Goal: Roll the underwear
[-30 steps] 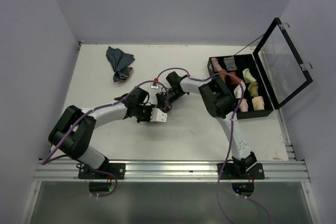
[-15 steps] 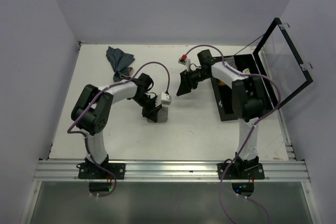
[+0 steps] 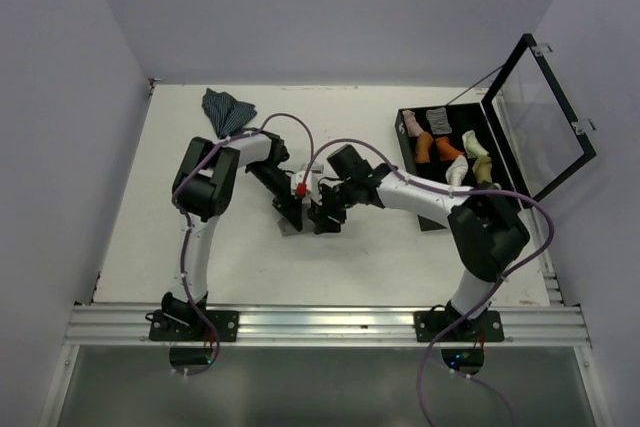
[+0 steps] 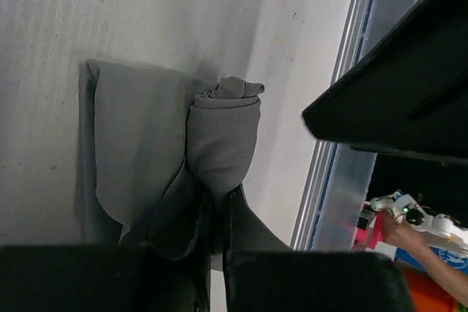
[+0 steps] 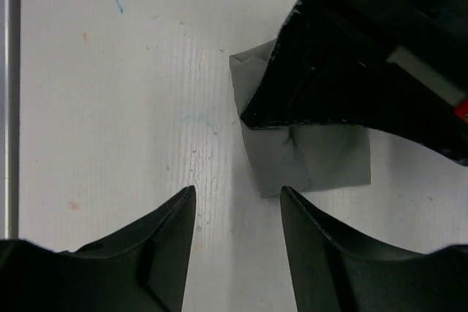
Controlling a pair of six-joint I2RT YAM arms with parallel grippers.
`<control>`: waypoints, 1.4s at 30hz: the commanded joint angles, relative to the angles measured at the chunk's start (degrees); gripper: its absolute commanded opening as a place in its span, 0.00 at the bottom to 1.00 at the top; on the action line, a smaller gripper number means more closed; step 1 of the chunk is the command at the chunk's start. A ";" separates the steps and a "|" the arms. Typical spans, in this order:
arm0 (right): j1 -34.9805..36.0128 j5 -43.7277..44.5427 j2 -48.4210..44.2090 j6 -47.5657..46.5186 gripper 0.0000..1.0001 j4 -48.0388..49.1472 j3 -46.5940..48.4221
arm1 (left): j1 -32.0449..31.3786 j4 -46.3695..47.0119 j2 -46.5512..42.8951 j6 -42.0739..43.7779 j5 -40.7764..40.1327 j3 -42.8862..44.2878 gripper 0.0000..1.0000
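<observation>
Since the last look, our right gripper (image 5: 235, 201) has swung back from the open box (image 3: 500, 209) to the middle of the table (image 3: 380, 247). It hovers with its jaws apart, just beside the left gripper (image 4: 217, 213). Our left jaws are clamped on the gray underwear (image 4: 219, 133), which lies on the table partly rolled, a flat flap spread beside the roll.

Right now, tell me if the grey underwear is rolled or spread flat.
Partly rolled: the grey underwear has one side wound tight, pinched by the left pincer; the rest lies flat on the table.
</observation>
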 commanded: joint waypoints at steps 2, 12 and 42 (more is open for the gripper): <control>3.94 9.54 1.15 -6.62 0.55 15.20 -2.47 | 0.29 4.90 7.43 3.48 -15.08 -0.03 0.03; 7.38 5.87 5.72 -17.17 0.49 14.36 -4.76 | 0.73 9.29 6.02 1.10 -16.49 -2.31 0.06; -1.75 -25.60 42.62 1.53 0.00 -24.85 32.95 | 11.39 37.42 -60.85 7.77 -20.08 -40.08 0.51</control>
